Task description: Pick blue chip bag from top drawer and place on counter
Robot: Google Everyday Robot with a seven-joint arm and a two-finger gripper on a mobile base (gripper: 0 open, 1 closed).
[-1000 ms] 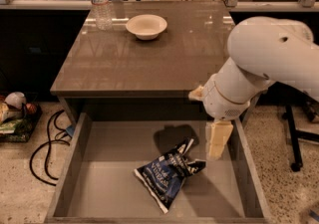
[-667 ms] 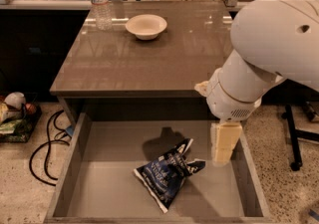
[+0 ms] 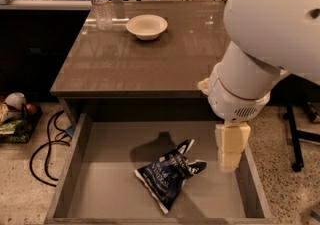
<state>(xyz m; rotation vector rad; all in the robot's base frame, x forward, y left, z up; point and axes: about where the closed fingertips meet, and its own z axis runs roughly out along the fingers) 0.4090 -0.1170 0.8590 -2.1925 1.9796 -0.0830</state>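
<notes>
The blue chip bag (image 3: 167,175) lies crumpled on the bottom of the open top drawer (image 3: 71,168), right of its middle and toward the front. My gripper (image 3: 229,163) hangs pointing down from the big white arm, over the right side of the drawer. It is to the right of the bag, slightly above it and apart from it, and holds nothing that I can see. The glossy grey-brown counter (image 3: 145,66) lies behind and above the drawer.
A white bowl (image 3: 146,26) and a clear water bottle (image 3: 101,1) stand at the counter's back edge. Black cables (image 3: 47,144) and some clutter (image 3: 12,114) lie on the floor to the left. A chair base (image 3: 295,139) stands to the right.
The arm has swung nearer and the gripper has moved slightly right and up beside the bag. The bag has not moved.
</notes>
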